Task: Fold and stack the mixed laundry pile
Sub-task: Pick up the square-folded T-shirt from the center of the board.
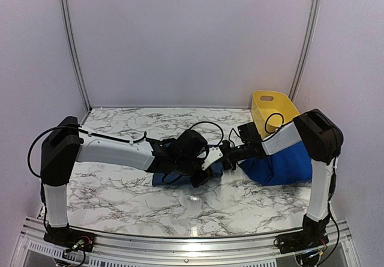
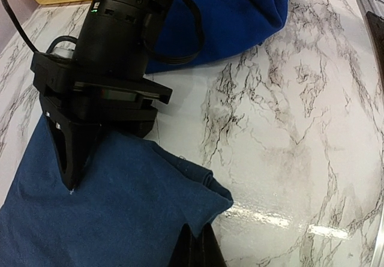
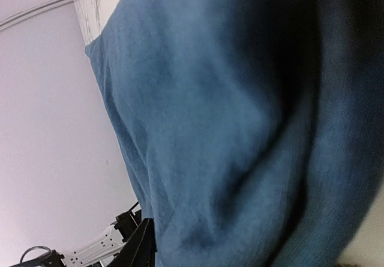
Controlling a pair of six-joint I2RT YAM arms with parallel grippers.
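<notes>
Laundry on the marble bench (image 1: 120, 207) shows as two pieces, and the yellow tub (image 1: 273, 108) is the handiest mark to place them by. A royal-blue garment (image 1: 282, 165) lies heaped just in front of the tub, on the side toward the arm bases. The dark denim-blue garment (image 1: 174, 178) lies flatter, in front of the tub and off to its left, well apart from it. A strip of bare bench separates it from the royal-blue heap.

Both arms reach to that spot left-front of the tub and meet over the denim piece. The left gripper (image 2: 195, 250) is down at the garment's edge on the side toward the arm bases. Its jaws are closed tight, and a corner of the denim cloth runs straight into them, so it looks pinched there. The cloth rises in a small peak beside that corner.

The right gripper (image 2: 71, 171) comes in from the tub's side, its black body tilted over the denim. One finger (image 2: 67, 153) points down with its tip resting on the cloth. The other finger is hidden behind the body, and the right wrist view is filled with blue fabric pressed close, so I cannot tell how wide its jaws stand or whether they have hold of anything.
</notes>
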